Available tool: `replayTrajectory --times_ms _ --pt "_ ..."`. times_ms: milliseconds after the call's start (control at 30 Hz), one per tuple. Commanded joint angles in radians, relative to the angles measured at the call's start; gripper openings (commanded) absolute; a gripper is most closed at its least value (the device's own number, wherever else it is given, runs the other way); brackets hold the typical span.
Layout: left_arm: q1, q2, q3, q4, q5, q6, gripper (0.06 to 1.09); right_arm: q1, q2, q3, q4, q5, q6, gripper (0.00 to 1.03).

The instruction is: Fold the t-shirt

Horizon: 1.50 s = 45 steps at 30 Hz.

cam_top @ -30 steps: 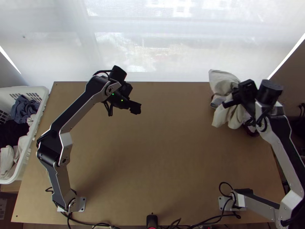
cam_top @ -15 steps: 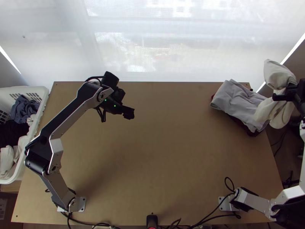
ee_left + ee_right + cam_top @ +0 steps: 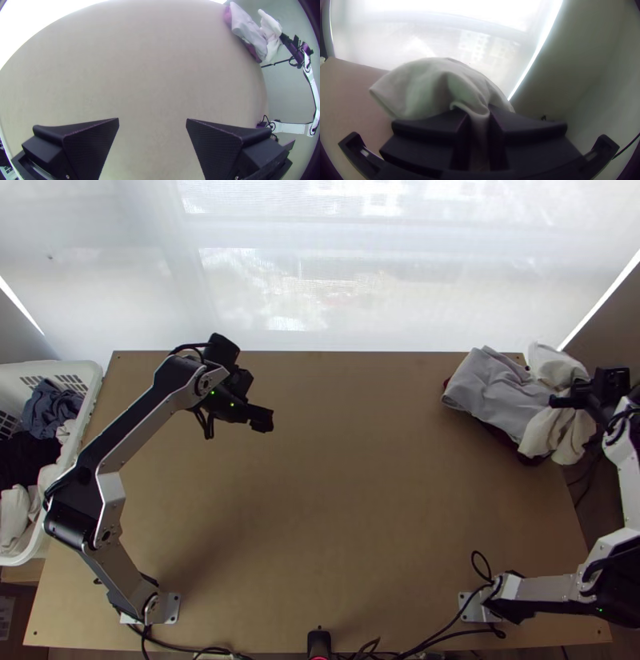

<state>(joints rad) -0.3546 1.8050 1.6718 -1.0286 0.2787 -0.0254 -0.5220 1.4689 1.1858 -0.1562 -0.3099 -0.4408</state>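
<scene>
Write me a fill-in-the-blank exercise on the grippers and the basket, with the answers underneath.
The cream cloth is held by the ____ gripper.
The left gripper, its fingers apart over the table, holds ____.
In the top view, the laundry basket stands at the table's ____ side.

Missing words: right; nothing; left.
</scene>
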Motion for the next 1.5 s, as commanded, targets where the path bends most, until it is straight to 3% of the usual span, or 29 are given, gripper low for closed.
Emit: replayTrajectory --times_ms 0,333,633,667,700,733,800,833,867,1067,1233,1467 --pt "0.046 -0.027 -0.04 0.004 0.001 0.002 1.04 0.149 0.116 -0.045 0.08 0.063 0.04 0.03" --pt "0.095 -0.062 -0.086 0.007 0.001 0.005 1.04 0.303 0.197 0.006 0.139 0.111 0.111 0.03" --pt "0.086 -0.072 -0.092 0.015 0.001 0.002 1.04 0.258 0.301 -0.109 0.19 0.132 0.08 0.03" --pt "0.088 -0.073 -0.095 0.015 0.001 0.002 1.04 0.244 0.294 -0.13 0.193 0.132 0.077 0.06" --pt "0.089 -0.073 -0.101 0.015 0.001 0.002 1.04 0.24 0.289 -0.149 0.193 0.134 0.073 0.18" --pt "0.091 -0.073 -0.104 0.015 0.001 0.004 1.04 0.232 0.283 -0.166 0.191 0.132 0.068 0.34" --pt "0.092 -0.072 -0.107 0.019 0.001 0.004 1.04 0.221 0.255 -0.196 0.193 0.132 0.07 0.8" --pt "0.091 -0.07 -0.106 0.022 0.001 0.004 1.04 0.218 0.242 -0.204 0.193 0.132 0.073 0.94" --pt "0.088 -0.068 -0.103 0.022 0.001 0.004 1.04 0.212 0.223 -0.21 0.188 0.13 0.074 0.99" --pt "0.078 -0.065 -0.103 0.027 0.001 -0.001 1.04 0.205 0.044 -0.178 0.09 0.084 0.094 0.99" --pt "0.077 -0.065 -0.107 0.03 0.002 -0.002 1.04 0.221 -0.051 -0.038 -0.031 0.048 0.131 0.99" --pt "0.071 -0.068 -0.113 0.03 0.002 -0.005 1.04 0.223 0.034 0.083 -0.026 0.037 0.191 0.98"
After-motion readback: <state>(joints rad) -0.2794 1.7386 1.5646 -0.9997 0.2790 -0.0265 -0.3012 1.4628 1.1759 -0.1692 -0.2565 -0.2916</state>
